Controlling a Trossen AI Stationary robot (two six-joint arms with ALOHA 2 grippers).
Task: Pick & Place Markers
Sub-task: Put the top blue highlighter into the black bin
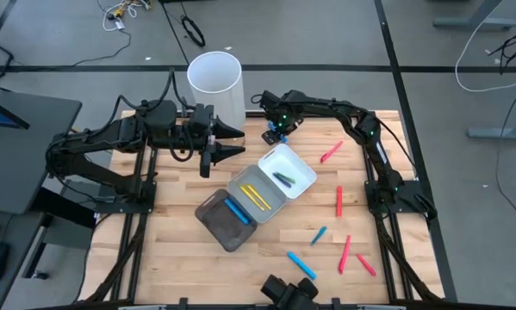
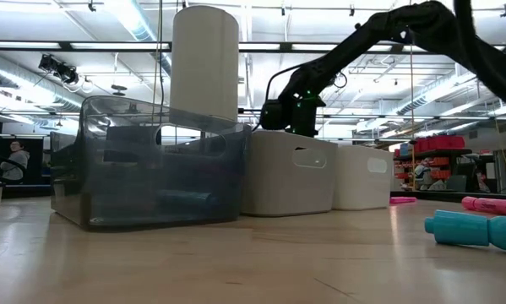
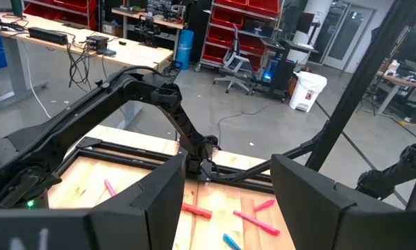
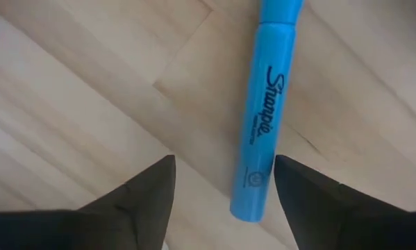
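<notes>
- The right end effector [image 4: 221, 191] hangs released, dark tapered fingers spread over a smooth blue marker [image 4: 263, 104] lying on the pale wood-plank worktop [image 1: 180, 250].
- The left end effector [image 1: 230, 142] hovers released beside the tall white cylinder [image 1: 215, 82].

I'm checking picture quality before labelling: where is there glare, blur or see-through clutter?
Low view: ceiling lights glare behind the white cylinder, the grey bin is see-through, and the near blue marker looks soft. Right wrist view: the Sharpie print on the blue marker reads sharply, with no glare.
</notes>
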